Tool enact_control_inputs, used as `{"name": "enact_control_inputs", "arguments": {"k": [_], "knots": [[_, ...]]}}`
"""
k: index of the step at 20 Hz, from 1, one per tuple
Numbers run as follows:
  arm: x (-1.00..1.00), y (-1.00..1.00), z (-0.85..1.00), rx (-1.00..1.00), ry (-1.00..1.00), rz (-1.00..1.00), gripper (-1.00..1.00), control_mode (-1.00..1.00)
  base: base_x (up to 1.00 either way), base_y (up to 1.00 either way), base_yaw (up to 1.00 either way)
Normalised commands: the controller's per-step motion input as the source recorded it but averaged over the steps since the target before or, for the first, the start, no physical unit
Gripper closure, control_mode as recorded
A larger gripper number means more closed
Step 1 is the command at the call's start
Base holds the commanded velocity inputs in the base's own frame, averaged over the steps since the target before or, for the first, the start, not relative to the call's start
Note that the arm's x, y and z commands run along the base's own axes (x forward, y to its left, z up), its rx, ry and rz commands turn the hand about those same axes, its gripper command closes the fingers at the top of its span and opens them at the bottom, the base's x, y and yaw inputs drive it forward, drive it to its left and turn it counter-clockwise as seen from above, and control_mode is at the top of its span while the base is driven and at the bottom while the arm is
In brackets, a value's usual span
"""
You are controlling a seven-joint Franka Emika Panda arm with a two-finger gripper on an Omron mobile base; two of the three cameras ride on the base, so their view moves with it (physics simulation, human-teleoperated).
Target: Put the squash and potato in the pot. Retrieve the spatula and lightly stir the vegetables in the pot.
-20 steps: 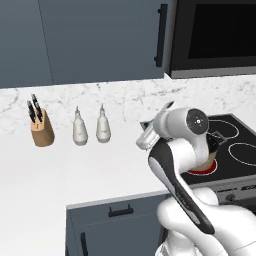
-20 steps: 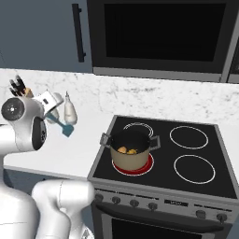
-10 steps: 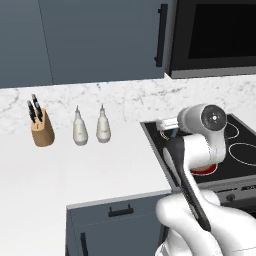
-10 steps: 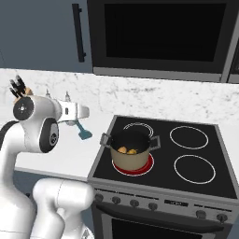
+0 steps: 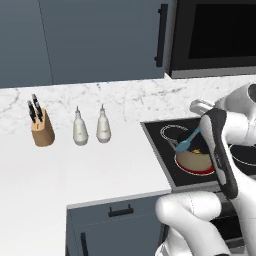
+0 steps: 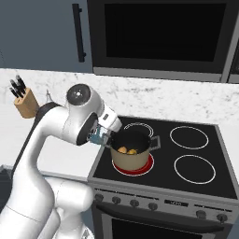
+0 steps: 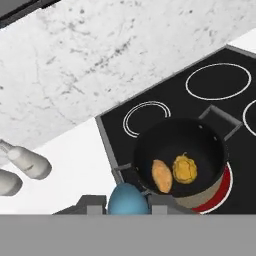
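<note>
Clamped on the spatula (image 5: 188, 143), my gripper (image 7: 128, 204) hangs beside the pot (image 6: 132, 150) on the stove (image 6: 200, 186). Its 2 vegetables, potato (image 7: 162, 175) and squash (image 7: 185, 169), look firm. I judge the spatula light, stiff, best held mid-handle.

Spatula (image 7: 128, 199): handle end showing between the gripper (image 7: 128, 204) fingertips in hand view, blade and part of the handle showing in left base view. Pot (image 5: 196, 158) partly behind the forearm in left base view, near rim under the spatula. Far-side burner (image 7: 252, 117) cut by frame edge. Two bottles (image 7: 27, 162) cropped at left.
</note>
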Motion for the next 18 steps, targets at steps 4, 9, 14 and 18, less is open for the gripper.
{"name": "enact_control_inputs", "arguments": {"k": [4, 9, 14, 18], "knots": [[0.35, -0.90, -0.11, 0.48, 0.17, -0.13, 1.00, -1.00, 0.00, 0.00, 0.00], [0.40, -0.56, -0.36, 0.39, 0.11, -0.07, 1.00, -1.00, 0.00, 0.00, 0.00], [0.36, -0.43, -0.22, 0.11, 0.01, -0.11, 1.00, -1.00, 0.00, 0.00, 0.00], [0.38, -0.41, -0.20, -0.01, 0.01, -0.17, 1.00, -1.00, 0.00, 0.00, 0.00]]}}
